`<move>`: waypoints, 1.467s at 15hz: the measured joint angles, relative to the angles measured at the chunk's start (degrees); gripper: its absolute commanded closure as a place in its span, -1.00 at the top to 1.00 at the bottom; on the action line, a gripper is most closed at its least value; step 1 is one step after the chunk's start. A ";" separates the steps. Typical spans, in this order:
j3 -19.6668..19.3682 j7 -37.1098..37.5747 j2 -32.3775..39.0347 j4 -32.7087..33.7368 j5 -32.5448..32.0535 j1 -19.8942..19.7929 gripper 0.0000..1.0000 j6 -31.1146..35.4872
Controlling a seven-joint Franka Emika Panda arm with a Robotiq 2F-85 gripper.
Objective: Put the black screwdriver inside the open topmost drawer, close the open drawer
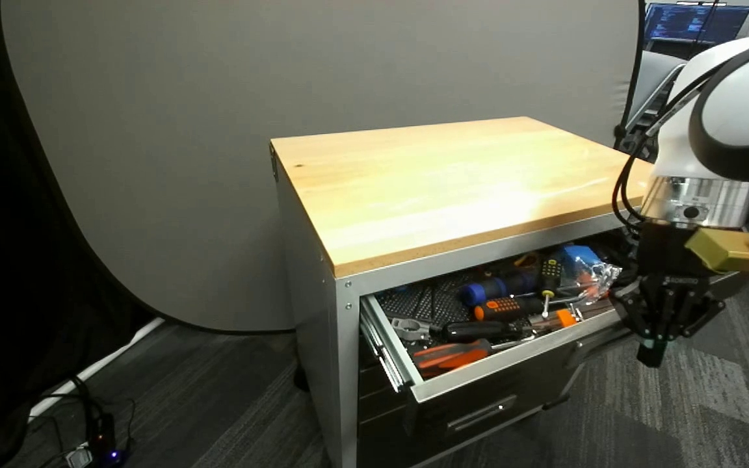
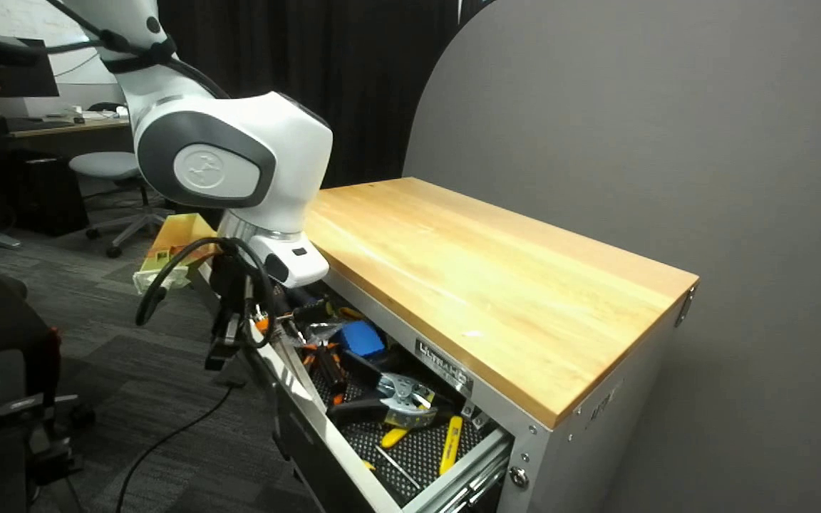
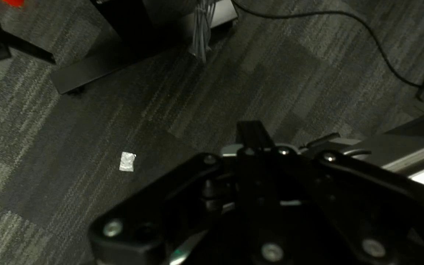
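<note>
In an exterior view the wooden worktop is catching a bright glare by its drawer-side edge, and beneath that edge the topmost drawer is standing open, with tools crowding it. The black screwdriver, stubby and showing yellow at its collar, is lying inside, well along that edge from the worktop corner nearest the camera, just beside a blue item and some crinkled clear plastic. A tool with orange-red handles is resting by the drawer's front rim, closer to that same corner. The gripper is pointing down outside the drawer front, lower than the worktop. In an exterior view a spring clamp is lying in the drawer below the drawer-side edge, a slim yellow tool is lying nearer the closest corner, and the arm is hiding the edge's far corner. In the wrist view the fingers are jutting in from the bottom over dark carpet; as far as the murky light is letting me judge, they are meeting, fully closed. A pale scrap is lying on the carpet, and a dark cable is curving across the upper right.
</note>
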 measured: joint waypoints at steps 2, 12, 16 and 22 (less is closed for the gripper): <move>0.22 0.68 0.01 0.05 0.55 0.68 -0.93 4.00; 0.21 6.45 1.68 1.59 -1.63 6.61 -0.92 20.94; -0.35 7.34 3.94 3.61 -3.52 8.20 -0.92 25.82; -0.38 7.19 6.99 6.70 -3.91 8.69 -0.91 29.44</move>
